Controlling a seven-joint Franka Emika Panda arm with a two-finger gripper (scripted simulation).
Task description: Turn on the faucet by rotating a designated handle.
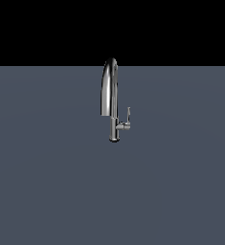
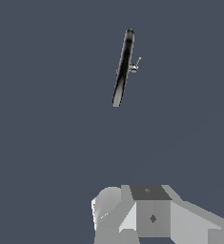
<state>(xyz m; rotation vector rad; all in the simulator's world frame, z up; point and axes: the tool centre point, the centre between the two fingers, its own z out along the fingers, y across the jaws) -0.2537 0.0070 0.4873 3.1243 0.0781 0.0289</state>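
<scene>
The chrome faucet [image 1: 114,119] stands upright on the grey surface at the middle of the exterior view, its arched spout curving toward that view's left. The handle [image 1: 128,117] is a thin lever on a short stub off the lower stem, on the exterior view's right, with its blade pointing up. The wrist view shows the faucet [image 2: 123,66] from above as a dark slim bar, with the handle [image 2: 136,64] beside it. Grey parts of my gripper [image 2: 151,214] show only in the wrist view, well apart from the faucet. Its fingertips are not distinguishable. The arm is out of the exterior view.
A flat grey-blue surface [image 1: 47,182] stretches all around the faucet. Above its far edge the exterior view is plain black.
</scene>
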